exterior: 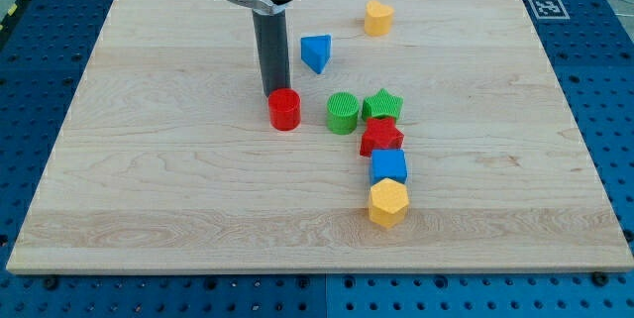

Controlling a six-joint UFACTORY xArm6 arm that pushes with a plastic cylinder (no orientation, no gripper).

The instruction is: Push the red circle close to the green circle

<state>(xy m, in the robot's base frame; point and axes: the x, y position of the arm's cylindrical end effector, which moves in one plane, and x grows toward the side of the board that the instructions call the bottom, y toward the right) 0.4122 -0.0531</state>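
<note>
**Red circle a short gap left of the green circle, my tip at its far edge**

Nearest the camera lies the yellow hexagon, at the near end of a chain of blocks on the wooden board.

The red circle stands upright near the middle of the board. My tip meets the board just behind it, at its far-left edge; whether the two touch cannot be told, since the block hides the rod's very end. The rod rises straight from there to the dark arm housing at the view's top. There is no claw on this arm: the rod ends plain and has hold of nothing.

To the right of the red circle, with a narrow strip of bare wood between, stands the green circle. Touching that one's right side is the green star. Just nearer than the star sits the red star, then the blue cube, which touches the yellow hexagon.

Farther back, the blue triangle lies to the right of the rod, apart from it. The yellow block, its shape unclear, rests near the far edge.
</note>
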